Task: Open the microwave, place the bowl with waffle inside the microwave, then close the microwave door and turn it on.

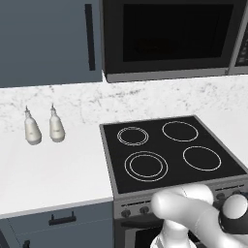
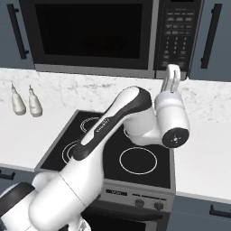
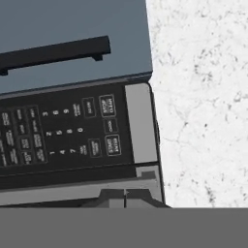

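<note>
The microwave (image 1: 169, 68) hangs above the stove, and the microwave door (image 2: 92, 31) is closed, its window dark. To the right of the door is the button panel (image 2: 178, 34). My gripper (image 2: 173, 68) points up at the panel's lower edge, fingers pressed together and holding nothing. In the hand view the panel (image 3: 72, 135) appears rolled sideways and very close, with the gripper (image 3: 125, 197) shut at the bottom, right by the microwave's grey trim. The bowl and the waffle are out of view.
A black four-ring stovetop (image 1: 174, 152) lies under the arm. Two pale bottles (image 1: 32, 127) (image 1: 56, 125) stand on the white counter (image 1: 53, 169) to the left. Blue-grey cabinets (image 1: 48, 38) (image 2: 212, 36) flank the microwave, with a marble wall (image 3: 203, 97) behind.
</note>
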Available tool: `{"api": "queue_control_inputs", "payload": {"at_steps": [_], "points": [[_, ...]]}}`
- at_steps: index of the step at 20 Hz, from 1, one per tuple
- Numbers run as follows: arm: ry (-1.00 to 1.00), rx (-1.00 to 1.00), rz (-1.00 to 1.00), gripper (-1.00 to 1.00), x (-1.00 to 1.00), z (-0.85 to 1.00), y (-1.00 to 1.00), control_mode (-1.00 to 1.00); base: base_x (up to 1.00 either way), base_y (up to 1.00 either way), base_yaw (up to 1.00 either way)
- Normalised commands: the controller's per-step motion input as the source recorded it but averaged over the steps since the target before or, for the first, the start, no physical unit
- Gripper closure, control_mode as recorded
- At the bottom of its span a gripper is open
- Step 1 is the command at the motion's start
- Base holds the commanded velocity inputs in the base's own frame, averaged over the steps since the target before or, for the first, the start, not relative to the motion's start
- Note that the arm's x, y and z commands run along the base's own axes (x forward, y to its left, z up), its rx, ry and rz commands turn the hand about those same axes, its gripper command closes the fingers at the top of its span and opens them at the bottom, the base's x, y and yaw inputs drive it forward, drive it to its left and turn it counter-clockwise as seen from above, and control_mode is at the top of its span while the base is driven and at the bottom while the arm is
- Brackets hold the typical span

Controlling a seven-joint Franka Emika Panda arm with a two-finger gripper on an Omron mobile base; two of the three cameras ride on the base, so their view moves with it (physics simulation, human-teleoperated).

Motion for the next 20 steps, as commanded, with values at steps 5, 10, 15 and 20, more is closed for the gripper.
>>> {"api": "queue_control_inputs", "payload": {"at_steps": [5, 10, 15, 20], "points": [[0.06, 0.03, 0.03, 1.0, 0.63, 0.0, -0.12, -1.0, 0.0, 0.0, 0.0], [0.0, 0.09, 0.06, 1.0, 0.61, 0.0, -0.29, -1.0, 0.0, 0.0, 0.0], [0.0, 0.09, 0.06, 1.0, 0.49, 0.0, -0.15, -1.0, 0.0, 0.0, 0.0], [0.0, 0.01, 0.09, 1.0, 0.16, 0.07, 0.07, -1.0, 0.0, 0.0, 0.0]]}}
